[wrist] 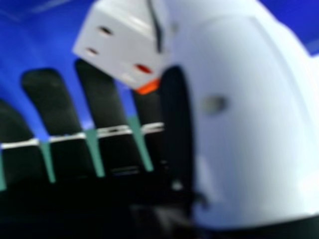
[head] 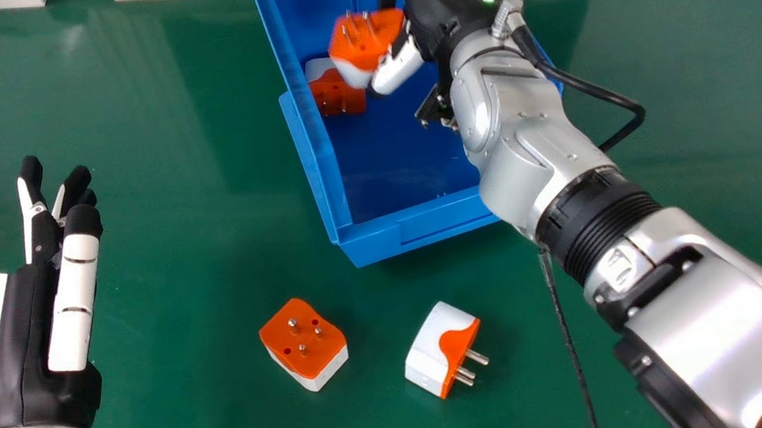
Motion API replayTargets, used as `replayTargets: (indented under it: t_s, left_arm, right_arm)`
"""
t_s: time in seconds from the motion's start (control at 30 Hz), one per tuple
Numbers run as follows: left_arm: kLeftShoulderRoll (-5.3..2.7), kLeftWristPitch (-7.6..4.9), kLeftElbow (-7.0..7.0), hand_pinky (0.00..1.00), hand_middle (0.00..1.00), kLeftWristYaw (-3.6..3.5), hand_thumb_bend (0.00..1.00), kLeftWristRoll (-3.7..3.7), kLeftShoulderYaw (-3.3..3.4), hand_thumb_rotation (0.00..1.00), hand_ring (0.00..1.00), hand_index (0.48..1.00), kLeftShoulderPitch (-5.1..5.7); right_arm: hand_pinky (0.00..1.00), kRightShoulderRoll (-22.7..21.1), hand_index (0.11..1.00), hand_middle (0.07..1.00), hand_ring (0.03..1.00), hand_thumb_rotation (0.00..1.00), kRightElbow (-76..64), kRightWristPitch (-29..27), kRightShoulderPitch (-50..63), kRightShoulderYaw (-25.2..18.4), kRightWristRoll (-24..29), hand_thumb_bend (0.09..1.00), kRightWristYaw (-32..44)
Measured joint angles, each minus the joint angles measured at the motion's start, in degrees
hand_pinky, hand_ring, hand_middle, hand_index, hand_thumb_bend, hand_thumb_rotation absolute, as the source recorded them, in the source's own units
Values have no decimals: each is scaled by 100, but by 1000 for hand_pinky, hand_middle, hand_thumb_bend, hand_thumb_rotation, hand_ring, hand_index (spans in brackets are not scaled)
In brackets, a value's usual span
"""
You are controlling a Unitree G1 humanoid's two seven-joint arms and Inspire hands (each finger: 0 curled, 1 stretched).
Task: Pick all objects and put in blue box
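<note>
– So, where are we?
– First plug (head: 347,97) in the box (head: 410,231), second plug (head: 364,42) pinched above it by our right robot hand (head: 400,67); third plug (head: 304,340) and fourth plug (head: 435,345) left on the counter (head: 172,297). Left robot hand (head: 22,332) open.
– Anything we can't see?
– The box's far end, cut off; our arm (head: 527,137) hides its right side.

I count four orange-and-white plug adapters (head: 303,337), one blue box (head: 417,228) and one green table (head: 172,297). Of hands I count two, both mine: one left hand (head: 25,332) and one right hand (head: 439,23).
</note>
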Motion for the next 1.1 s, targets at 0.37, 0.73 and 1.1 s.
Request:
replayTargets:
  t_s: [0.37, 0.73, 1.1]
  left_arm:
    - [-1, 1, -96, 991, 985, -8, 543, 6, 0, 930, 985, 986, 32]
    - [-2, 1, -95, 971, 975, 28, 586, 34, -20, 888, 974, 980, 10]
    - [-20, 10, -60, 968, 977, 61, 590, 34, -97, 888, 975, 989, -82]
  right_arm:
    - [248, 102, 551, 471, 387, 0, 415, -13, -36, 204, 286, 507, -197]
    - [486, 134, 748, 722, 626, 357, 366, 155, -37, 222, 569, 556, -212]
    - [582, 147, 893, 888, 771, 318, -294, 239, -12, 127, 802, 506, -123]
